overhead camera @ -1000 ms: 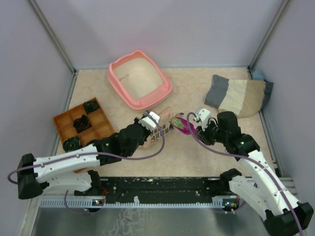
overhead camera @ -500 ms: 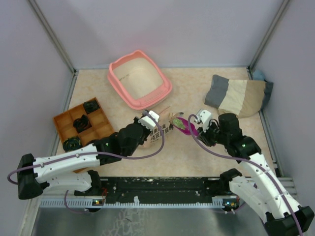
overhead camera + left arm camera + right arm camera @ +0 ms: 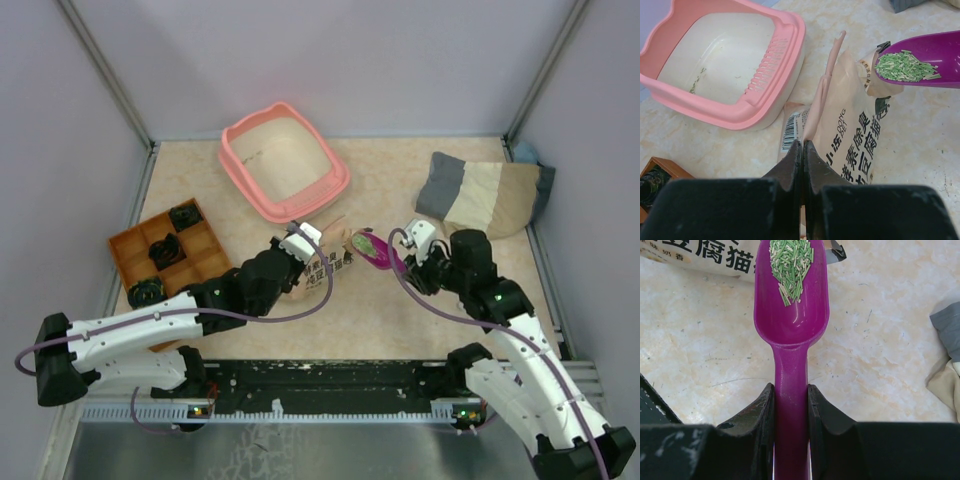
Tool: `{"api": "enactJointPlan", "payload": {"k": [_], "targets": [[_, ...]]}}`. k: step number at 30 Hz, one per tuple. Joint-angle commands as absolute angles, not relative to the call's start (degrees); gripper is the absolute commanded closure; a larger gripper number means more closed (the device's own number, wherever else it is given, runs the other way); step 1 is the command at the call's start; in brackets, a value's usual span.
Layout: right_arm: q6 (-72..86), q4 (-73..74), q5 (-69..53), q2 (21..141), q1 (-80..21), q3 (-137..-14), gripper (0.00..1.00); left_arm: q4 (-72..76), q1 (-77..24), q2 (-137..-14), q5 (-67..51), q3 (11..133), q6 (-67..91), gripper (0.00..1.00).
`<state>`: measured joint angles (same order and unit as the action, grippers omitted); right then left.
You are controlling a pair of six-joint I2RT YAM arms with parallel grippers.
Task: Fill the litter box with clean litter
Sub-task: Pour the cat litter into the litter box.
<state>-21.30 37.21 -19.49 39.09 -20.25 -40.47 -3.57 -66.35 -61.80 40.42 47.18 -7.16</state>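
Note:
The salmon-pink litter box (image 3: 243, 170) stands at the back centre, also in the left wrist view (image 3: 767, 105); its inside looks bare. My right gripper (image 3: 790, 392) is shut on the handle of a magenta scoop (image 3: 791, 320) that carries a small pile of green clean litter (image 3: 791, 262). The scoop (image 3: 373, 250) hangs just outside the mouth of the beige printed bag (image 3: 852, 135), right of the litter box. My left gripper (image 3: 803, 150) is shut on the bag's top edge and holds it up. The litter also shows in the left wrist view (image 3: 902, 65).
An orange compartmented tray (image 3: 125, 245) with dark objects sits at the left. A grey and beige cloth (image 3: 485, 195) lies at the back right. Metal frame posts and walls bound the table.
My right gripper has drawn the loaded scoop out of the bag mouth and lifted it slightly back and up. The left arm has kept its hold on the bag.

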Motion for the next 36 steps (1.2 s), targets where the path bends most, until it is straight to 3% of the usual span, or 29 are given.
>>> {"api": "enactJointPlan", "payload": {"k": [1, 13, 21, 29, 36], "targets": [[-20.1, 32.1, -22.6, 37.8, -18.7, -41.4, 1.00, 1.4, -65.1, -59.5, 43.7, 50.4, -6.5, 1.00], [-17.0, 28.5, -26.6, 36.8, -15.6, -42.2, 1.00, 1.1, -65.0, -58.0, 43.6, 49.7, -5.5, 1.00], [-14.0, 25.3, -22.6, 38.9, -15.5, -46.3, 1.00, 0.3, -65.0, -56.1, 42.9, 48.0, -3.8, 1.00], [-14.3, 25.7, -21.4, 43.4, -15.5, -51.5, 1.00, 1.2, -65.0, -54.4, 35.3, 45.7, -2.8, 1.00], [-15.6, 25.3, -20.0, 46.3, -15.5, -52.5, 1.00, 2.1, -65.0, -54.2, 22.0, 44.7, -4.1, 1.00]]}}
